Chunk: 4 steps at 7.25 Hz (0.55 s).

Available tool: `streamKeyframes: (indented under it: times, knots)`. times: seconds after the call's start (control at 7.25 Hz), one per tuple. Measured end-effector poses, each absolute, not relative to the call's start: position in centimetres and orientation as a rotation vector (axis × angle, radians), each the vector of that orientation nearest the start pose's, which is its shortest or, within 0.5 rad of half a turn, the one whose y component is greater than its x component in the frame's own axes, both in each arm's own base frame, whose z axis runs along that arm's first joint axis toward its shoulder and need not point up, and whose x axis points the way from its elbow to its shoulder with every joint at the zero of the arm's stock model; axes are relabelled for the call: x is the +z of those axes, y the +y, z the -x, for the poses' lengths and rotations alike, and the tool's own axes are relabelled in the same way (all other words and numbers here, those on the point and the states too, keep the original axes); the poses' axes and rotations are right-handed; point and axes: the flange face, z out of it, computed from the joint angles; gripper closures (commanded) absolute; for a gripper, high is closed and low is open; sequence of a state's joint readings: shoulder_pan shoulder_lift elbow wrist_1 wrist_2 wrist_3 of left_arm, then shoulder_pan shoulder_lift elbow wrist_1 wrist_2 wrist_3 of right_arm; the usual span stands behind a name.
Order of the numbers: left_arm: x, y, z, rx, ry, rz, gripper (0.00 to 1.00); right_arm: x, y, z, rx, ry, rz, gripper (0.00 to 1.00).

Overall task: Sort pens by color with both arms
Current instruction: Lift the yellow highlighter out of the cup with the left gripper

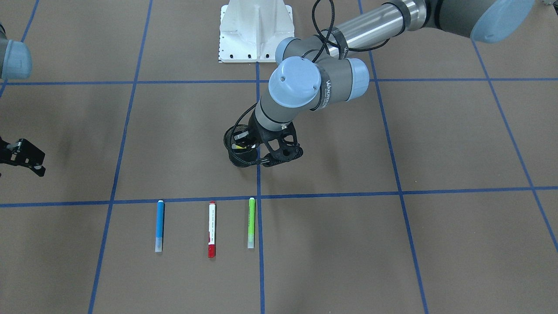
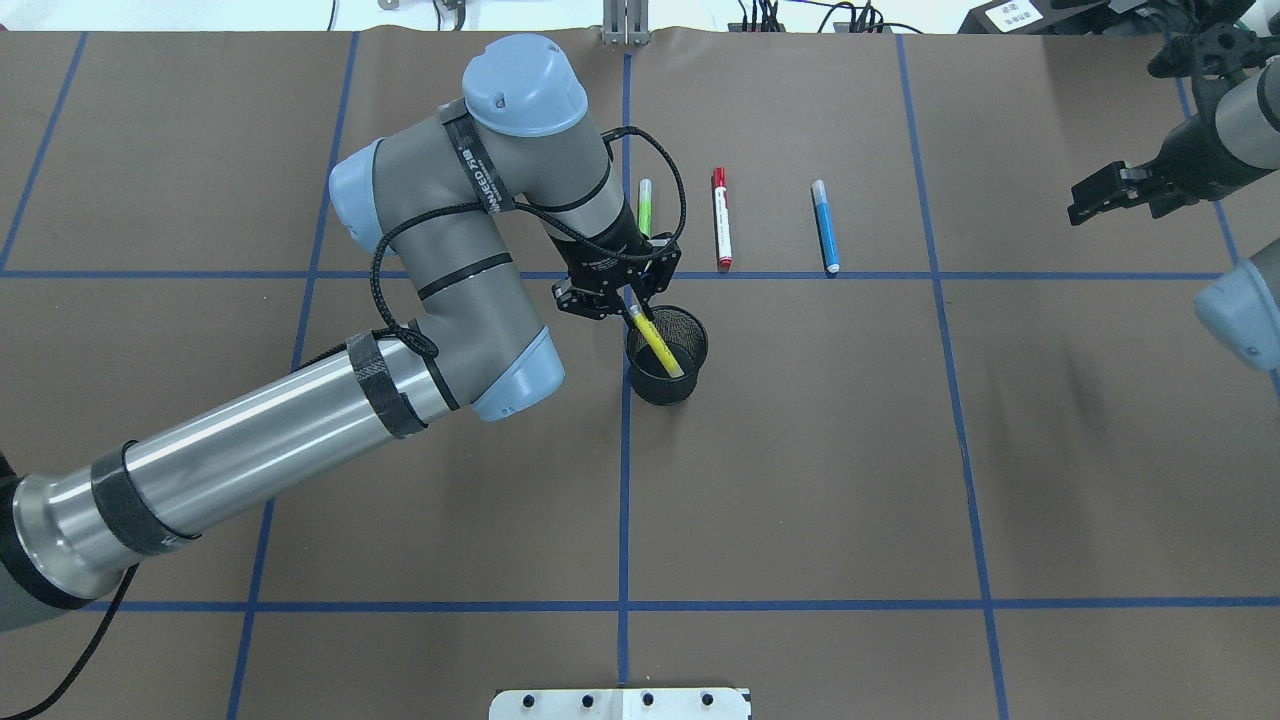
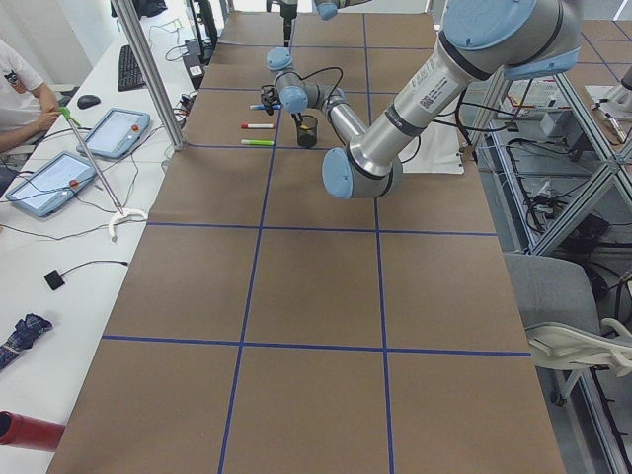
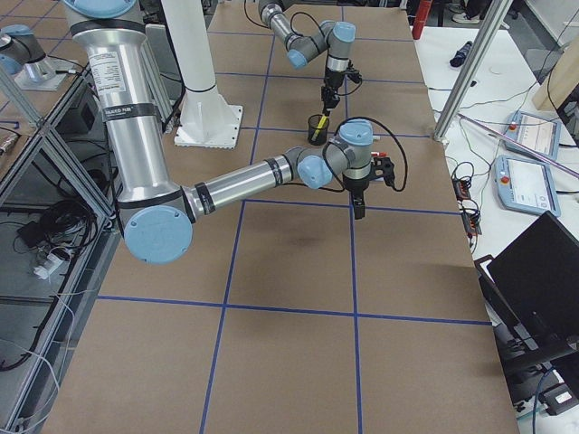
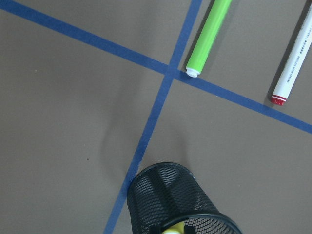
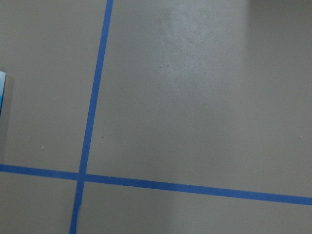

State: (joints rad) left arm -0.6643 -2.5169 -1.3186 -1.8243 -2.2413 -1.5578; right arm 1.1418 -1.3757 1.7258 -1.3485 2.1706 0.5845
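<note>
A yellow pen (image 2: pixel 660 348) leans inside a black mesh cup (image 2: pixel 690 378) at the middle of the brown table (image 2: pixel 900 450), its lower end down in the cup and its upper end tilted over the rim toward the robot's left. The left gripper (image 2: pixel 618 303) hangs over that upper end with its fingers closed on it. The cup stands upright at the edge of the blue tape line (image 2: pixel 622 480) that runs down the table's centre, just on the robot's side of a crossing line (image 2: pixel 1000 275).

Beyond that crossing line three pens lie flat, parallel and spaced apart, pointing away from the robot. A green pen (image 2: pixel 645 205) lies just beside the centre line, a white pen with red ends (image 2: pixel 721 232) in the middle, and a blue pen (image 2: pixel 825 228) farthest to the robot's right. The left arm (image 2: pixel 440 290) reaches in from the robot's left, and its wrist partly covers the green pen in the overhead view.

The right gripper (image 2: pixel 1098 198) hovers above the table far to the robot's right, well apart from the pens and the cup; its fingers are parted. A white mounting base (image 1: pixel 255 32) sits at the robot's edge of the table. At a side bench a person (image 3: pixel 15 94) sits by two tablets (image 3: pixel 118 131)
</note>
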Motion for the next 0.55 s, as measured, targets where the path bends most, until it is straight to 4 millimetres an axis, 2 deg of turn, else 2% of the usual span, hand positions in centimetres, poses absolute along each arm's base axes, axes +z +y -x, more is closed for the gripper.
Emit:
streamKeyframes:
  times: [0.28,0.55]
  knots:
    - [10.3,-52.5,-53.3,-0.268,1.109,0.257,1.00,45.7,-55.9,16.9,-0.024,-0.781,-0.209,0.02]
    - [9.8,-51.7,-48.2,-0.282,1.150,0.219,1.00,45.2,-55.9,16.6,-0.022,-0.784,-0.219,0.02]
